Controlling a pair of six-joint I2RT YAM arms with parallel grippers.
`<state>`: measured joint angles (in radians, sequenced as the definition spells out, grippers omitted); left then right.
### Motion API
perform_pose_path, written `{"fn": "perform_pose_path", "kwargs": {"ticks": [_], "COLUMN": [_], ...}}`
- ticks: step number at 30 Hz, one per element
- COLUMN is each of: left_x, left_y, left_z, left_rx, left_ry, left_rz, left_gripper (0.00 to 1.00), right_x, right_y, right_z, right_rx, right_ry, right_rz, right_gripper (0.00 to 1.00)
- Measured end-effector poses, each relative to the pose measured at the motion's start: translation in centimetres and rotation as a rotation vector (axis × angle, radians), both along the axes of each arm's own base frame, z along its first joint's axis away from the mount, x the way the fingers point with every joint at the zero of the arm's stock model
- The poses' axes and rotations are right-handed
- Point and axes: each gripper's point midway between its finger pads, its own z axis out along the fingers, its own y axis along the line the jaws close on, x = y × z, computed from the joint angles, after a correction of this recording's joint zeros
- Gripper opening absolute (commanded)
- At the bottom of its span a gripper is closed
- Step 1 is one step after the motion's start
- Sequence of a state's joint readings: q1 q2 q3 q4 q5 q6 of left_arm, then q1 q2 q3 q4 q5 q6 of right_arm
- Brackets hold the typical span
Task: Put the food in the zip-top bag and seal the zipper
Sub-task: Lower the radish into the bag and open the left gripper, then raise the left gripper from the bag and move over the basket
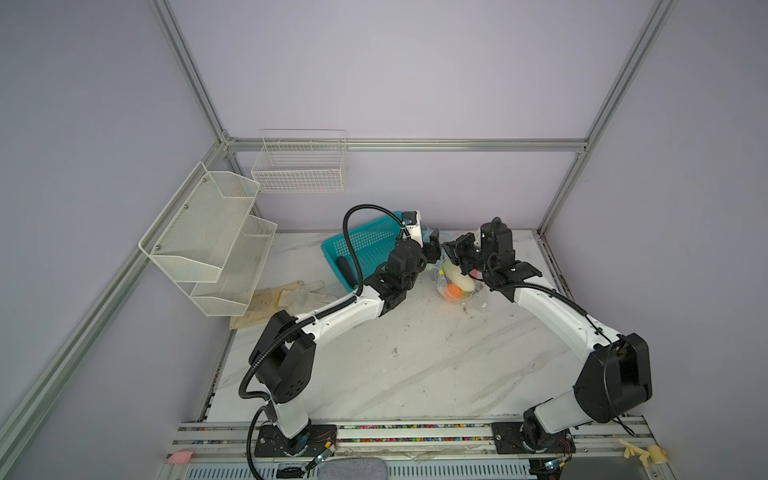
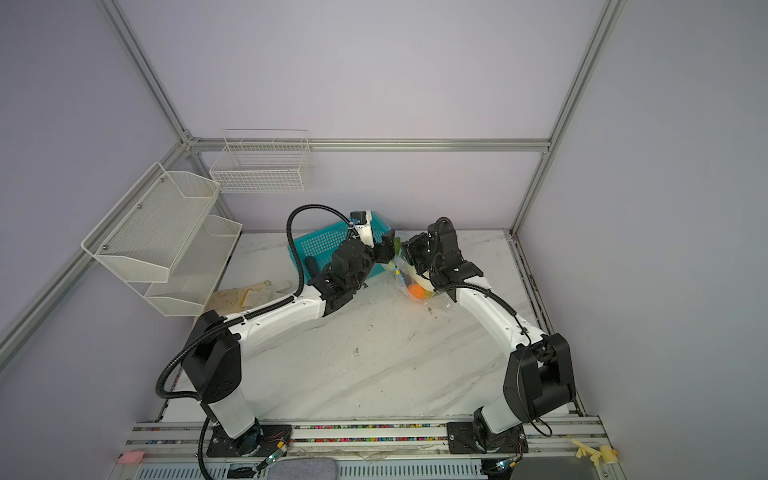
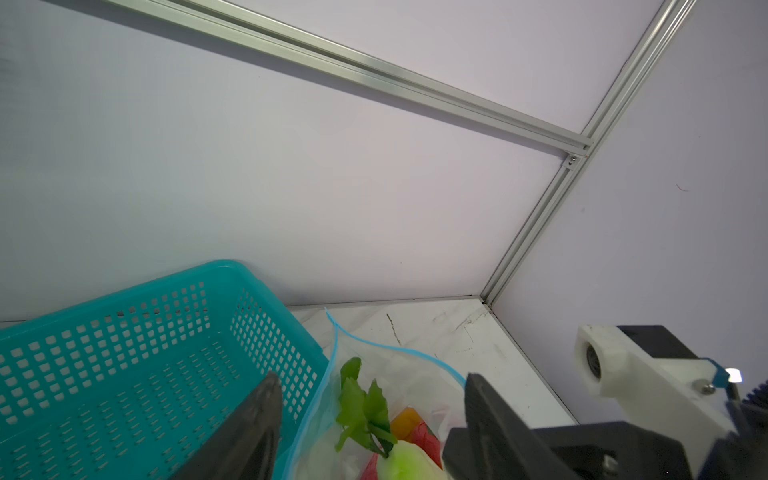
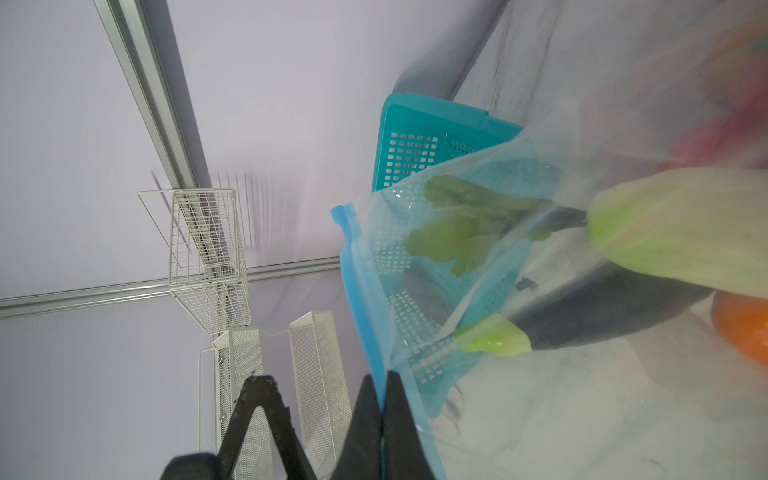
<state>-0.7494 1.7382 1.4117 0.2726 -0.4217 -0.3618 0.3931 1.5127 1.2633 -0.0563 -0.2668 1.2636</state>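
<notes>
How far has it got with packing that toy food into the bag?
Looks mostly done, though a dark item is still in the teal basket: food, such as the orange and cabbage, lies inside the zip-top bag. In hand: the right gripper is shut on the zipper edge, while the left gripper is open at the bag's mouth. Left: the zipper's two blue strips gape apart, so sealing is not yet done.

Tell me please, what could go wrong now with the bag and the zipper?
1. Only the right gripper pinches the zipper; the left gripper is open, so the bag may slip or sag.
2. The green leaves stand near the open mouth and might get caught when the zipper closes.
</notes>
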Motion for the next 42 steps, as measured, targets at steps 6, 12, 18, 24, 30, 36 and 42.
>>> {"fn": "perform_pose_path", "kwargs": {"ticks": [6,12,18,24,30,36,42], "left_x": [0.9,2.4,3.2,4.2,6.2,7.7,8.3], "left_y": [3.8,7.8,11.2,12.6,13.2,15.0,16.8], "left_z": [-0.8,-4.3,-6.9,-10.5,-13.7,-16.8,-19.6], "left_rx": [0.059,0.127,0.137,0.168,0.203,0.234,0.245], "left_ry": [0.082,0.232,0.345,0.479,0.613,0.725,0.811], "left_rz": [0.063,0.121,0.155,0.179,0.228,0.303,0.371], "left_gripper": [0.76,0.76,0.78,0.79,0.77,0.77,0.77], "right_x": [-0.1,-0.3,-0.5,-0.5,-0.5,-0.5,-0.6], "right_y": [0.0,0.1,0.1,0.2,0.2,0.2,0.3], "right_z": [0.0,-0.3,-0.7,-0.9,-0.8,-1.1,-1.1], "right_rx": [0.007,0.014,0.020,0.024,0.027,0.026,0.029], "right_ry": [-0.010,-0.007,-0.009,-0.010,-0.016,-0.012,-0.014], "right_rz": [0.004,0.015,0.020,0.019,0.020,0.022,0.029], "right_gripper": [0.00,0.00,0.00,0.00,0.00,0.00,0.00]}}
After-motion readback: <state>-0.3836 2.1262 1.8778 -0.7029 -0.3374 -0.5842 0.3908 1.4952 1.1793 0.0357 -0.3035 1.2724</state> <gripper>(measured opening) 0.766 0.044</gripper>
